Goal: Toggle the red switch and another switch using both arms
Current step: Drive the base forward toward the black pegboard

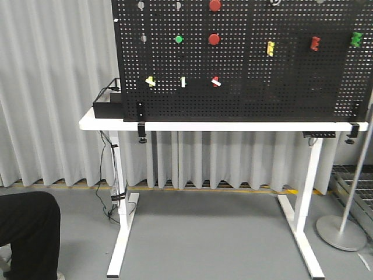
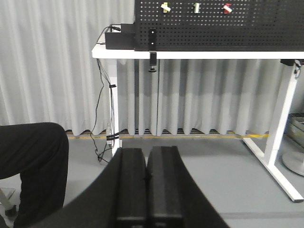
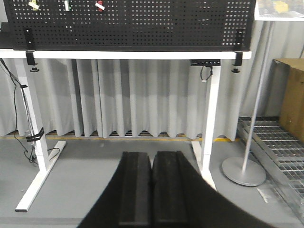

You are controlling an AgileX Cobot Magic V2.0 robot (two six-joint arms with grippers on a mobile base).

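exterior front-facing view:
- black pegboard [image 1: 245,76], upright on a white table [image 1: 233,126], fills the frame from 11 to 2 o'clock.
- red switch [image 1: 215,81], small, white lever, low on the board, at 12 o'clock of frame centre.
- pale yellow switch [image 1: 150,81], same row, at 9 o'clock of the red switch.
- slim white toggle [image 1: 183,82], between the two.
- two round red buttons [image 1: 214,39] and a green button [image 1: 179,39], in the rows above.
- black box [image 1: 108,104], on the table's end at 9 o'clock of the board.
- neither gripper appears here.

left wrist-mounted view:
- left gripper [image 2: 147,190], at 6 o'clock; fingers pressed together with only a thin seam between them, nothing in its hold, well apart from the board.
- pale yellow switch [image 2: 165,7], white toggle [image 2: 196,7], red switch [image 2: 227,8], in a row at 12 to 1 o'clock.
- dark trouser leg [image 2: 28,161], at 8 o'clock.

right wrist-mounted view:
- right gripper [image 3: 152,190], at 6 o'clock; fingers closed against each other, holding nothing, far from the board.
- pale yellow switch [image 3: 33,4], white toggle [image 3: 67,4], red switch [image 3: 99,6], at 10 to 11 o'clock on the top edge.
- cardboard box [image 3: 292,95], at 3 o'clock.
- round stand base [image 3: 243,172], at 4 o'clock.
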